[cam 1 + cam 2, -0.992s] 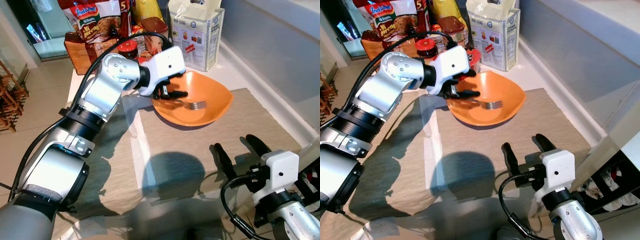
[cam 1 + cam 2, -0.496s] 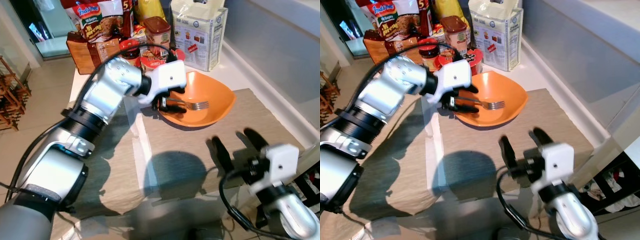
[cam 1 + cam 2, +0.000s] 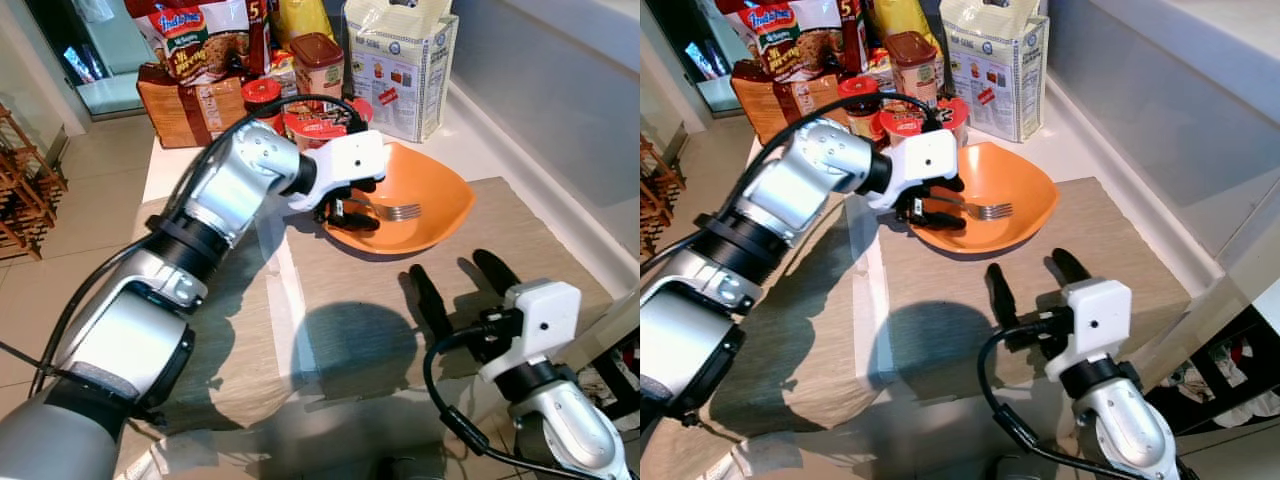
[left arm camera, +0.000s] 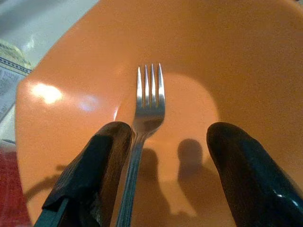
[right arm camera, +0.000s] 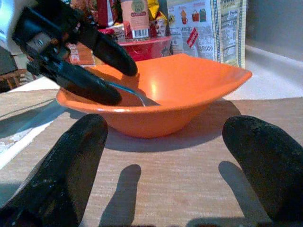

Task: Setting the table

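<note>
While my left gripper [image 3: 352, 208] is hanging spread-fingered beside the silver metal fork [image 4: 142, 127] in the shallow orange bowl [image 3: 440, 190], my right gripper [image 3: 460, 285] is hovering open over the woven beige placemat [image 3: 350, 290].

Orange bowl [image 3: 430, 215] upright on beige placemat [image 3: 400, 310], near mat's far edge. Silver fork [image 3: 392, 211] lying inside bowl, tines toward robot's right, handle over bowl's left rim.

your left arm is stretched forward, left end effector [image 3: 352, 205] fingers spread apart. your right end effector [image 3: 462, 288] is held low and near, fingers wide open, pointing forward.
</note>
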You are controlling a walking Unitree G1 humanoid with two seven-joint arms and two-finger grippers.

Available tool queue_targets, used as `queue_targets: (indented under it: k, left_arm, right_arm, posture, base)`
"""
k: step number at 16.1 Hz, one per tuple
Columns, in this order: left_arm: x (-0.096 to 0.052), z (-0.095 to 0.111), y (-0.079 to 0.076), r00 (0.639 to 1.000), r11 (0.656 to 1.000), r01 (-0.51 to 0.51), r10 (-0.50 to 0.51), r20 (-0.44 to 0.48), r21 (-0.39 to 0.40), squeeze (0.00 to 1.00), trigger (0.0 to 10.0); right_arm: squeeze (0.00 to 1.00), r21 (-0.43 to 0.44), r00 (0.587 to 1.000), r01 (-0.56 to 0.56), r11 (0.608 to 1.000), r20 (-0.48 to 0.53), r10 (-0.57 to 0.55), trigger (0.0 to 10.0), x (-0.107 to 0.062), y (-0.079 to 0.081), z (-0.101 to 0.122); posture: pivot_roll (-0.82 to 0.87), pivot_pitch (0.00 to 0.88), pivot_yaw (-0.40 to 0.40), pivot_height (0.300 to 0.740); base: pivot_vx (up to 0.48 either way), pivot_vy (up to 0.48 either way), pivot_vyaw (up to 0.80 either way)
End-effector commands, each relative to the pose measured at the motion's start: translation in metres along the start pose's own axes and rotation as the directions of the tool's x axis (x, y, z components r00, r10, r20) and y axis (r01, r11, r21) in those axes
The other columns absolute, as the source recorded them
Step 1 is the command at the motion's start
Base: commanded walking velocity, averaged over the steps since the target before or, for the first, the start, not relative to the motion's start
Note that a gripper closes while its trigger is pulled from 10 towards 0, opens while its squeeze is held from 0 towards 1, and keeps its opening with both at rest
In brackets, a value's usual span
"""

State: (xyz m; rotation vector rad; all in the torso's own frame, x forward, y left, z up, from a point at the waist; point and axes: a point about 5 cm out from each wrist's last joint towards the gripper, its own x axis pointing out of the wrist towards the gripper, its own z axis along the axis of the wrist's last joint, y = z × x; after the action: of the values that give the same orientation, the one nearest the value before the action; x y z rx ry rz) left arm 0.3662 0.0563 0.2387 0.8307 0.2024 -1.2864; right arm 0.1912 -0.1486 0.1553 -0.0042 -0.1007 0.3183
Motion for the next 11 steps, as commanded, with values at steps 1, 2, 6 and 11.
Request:
queue_targets:
  k: [1,2,6,11]
  left_arm:
    - [-0.004,0.003,0.007,1.000,0.999,-0.031,0.031,-0.005,0.008,0.00,10.0]
    - [-0.003,0.003,0.010,0.997,0.997,-0.075,0.075,0.007,-0.020,0.00,10.0]
    - [-0.018,0.007,0.026,0.853,0.876,-0.362,0.449,0.266,-0.318,0.00,10.0]
    - [-0.057,-0.015,0.012,0.550,0.550,-0.531,0.802,0.233,-0.645,0.00,10.0]
  right_arm:
    - [0.00,-0.011,1.000,0.002,1.000,-0.005,-0.002,10.0,0.002,0.000,0.001]
    - [0.00,-0.012,1.000,0.007,1.000,-0.002,-0.007,10.0,0.003,0.000,0.001]
    - [0.00,0.001,0.999,0.038,0.999,0.004,-0.038,10.0,0.008,0.001,-0.003]
    - [0.00,-0.009,0.999,0.039,0.999,0.008,-0.039,10.0,0.017,-0.005,-0.007]
  posture:
    - [-0.16,0.022,0.092,0.740]
    - [-0.16,0.018,0.094,0.740]
    - [-0.14,0.009,0.079,0.740]
    - [-0.11,0.000,0.055,0.740]
  base:
    - [0.000,0.000,0.00]
    - [0.000,0.000,0.00]
    - [0.000,0.000,0.00]
    - [0.000,0.000,0.00]
